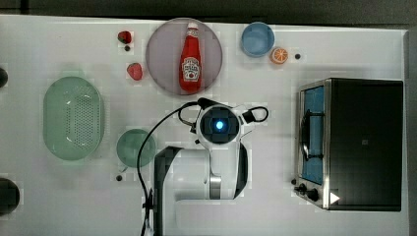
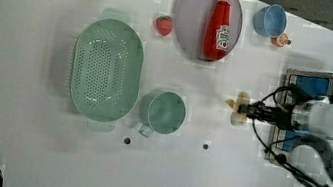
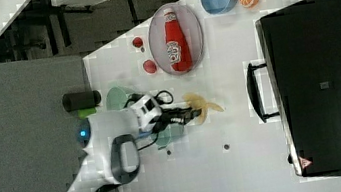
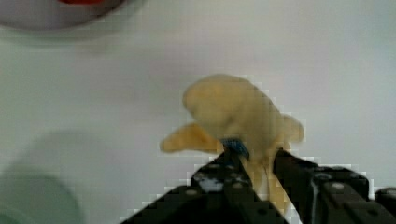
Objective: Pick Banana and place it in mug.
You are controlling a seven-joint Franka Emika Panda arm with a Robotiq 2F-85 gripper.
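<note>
Wrist view: the gripper (image 4: 257,161) has its two dark fingers (image 4: 292,168) drawn in narrow on the banana (image 4: 238,112), pinching its lower part while the peeled top and side flaps stand free beyond the tips.
Banana's place: in the left view the banana (image 2: 239,110) sits at the end of the gripper (image 2: 253,111), over bare table (image 2: 26,101) between the mug and the toaster oven; it is clear of the surface. In the right view the banana (image 3: 202,105) juts past the gripper (image 3: 189,114).
Mug: the green mug (image 1: 135,147) stands near the table's front edge, just beside the pale-green colander (image 1: 73,118) in the top view; in the left view the mug (image 2: 165,112) has its handle toward the view's bottom.
Step in hand: judged as the grip just taken, with the carry to the mug next.
Doing it well: lift straight up before going sideways, so the loose peel flaps do not drag on the table.
Route: travel toward the mug, staying off the colander rim beside it and away from the plate (image 1: 160,69) bearing the ketchup bottle (image 1: 190,59).
Release: centre the banana over the mouth, point its long end down, lower it inside the rim, then part the fingers.
Risk: the hold looks low on the fruit, so a quick swing could pivot it or let it slip.
</note>
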